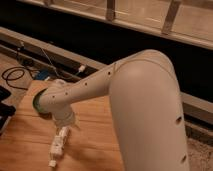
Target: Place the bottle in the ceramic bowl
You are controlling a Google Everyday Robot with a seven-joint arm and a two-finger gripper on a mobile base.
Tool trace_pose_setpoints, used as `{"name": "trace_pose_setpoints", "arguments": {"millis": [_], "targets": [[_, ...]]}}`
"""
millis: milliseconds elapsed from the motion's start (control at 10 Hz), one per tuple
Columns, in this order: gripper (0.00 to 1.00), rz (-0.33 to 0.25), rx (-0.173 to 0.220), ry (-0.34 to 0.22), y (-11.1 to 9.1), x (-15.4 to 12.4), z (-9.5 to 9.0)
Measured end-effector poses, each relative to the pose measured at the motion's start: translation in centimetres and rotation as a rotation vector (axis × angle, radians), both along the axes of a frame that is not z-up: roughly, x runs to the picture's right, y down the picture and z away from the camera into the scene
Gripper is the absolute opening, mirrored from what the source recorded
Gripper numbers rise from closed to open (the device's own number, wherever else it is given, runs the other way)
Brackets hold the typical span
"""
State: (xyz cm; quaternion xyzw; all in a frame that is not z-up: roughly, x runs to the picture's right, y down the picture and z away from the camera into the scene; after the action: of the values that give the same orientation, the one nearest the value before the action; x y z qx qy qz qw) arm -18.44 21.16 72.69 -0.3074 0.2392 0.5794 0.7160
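Bottle (56, 147) flat on table (97, 137) | upper end under tool (65, 130) | grip state unclear

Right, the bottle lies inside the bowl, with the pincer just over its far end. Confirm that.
Not inside. The camera view shows the bottle lying on the wooden table, outside the bowl. The pincer is just over its far end, as stated.
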Motion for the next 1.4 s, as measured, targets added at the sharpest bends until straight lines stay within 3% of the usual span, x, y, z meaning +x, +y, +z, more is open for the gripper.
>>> {"name": "trace_pose_setpoints", "arguments": {"millis": [300, 900, 1400], "targets": [[0.65, 0.011, -0.039, -0.014, 1.3, -1.0, 2.5], [0.65, 0.016, -0.058, -0.041, 1.6, -2.7, 2.6], [0.65, 0.025, -0.123, -0.07, 3.7, -4.4, 4.1]]}}
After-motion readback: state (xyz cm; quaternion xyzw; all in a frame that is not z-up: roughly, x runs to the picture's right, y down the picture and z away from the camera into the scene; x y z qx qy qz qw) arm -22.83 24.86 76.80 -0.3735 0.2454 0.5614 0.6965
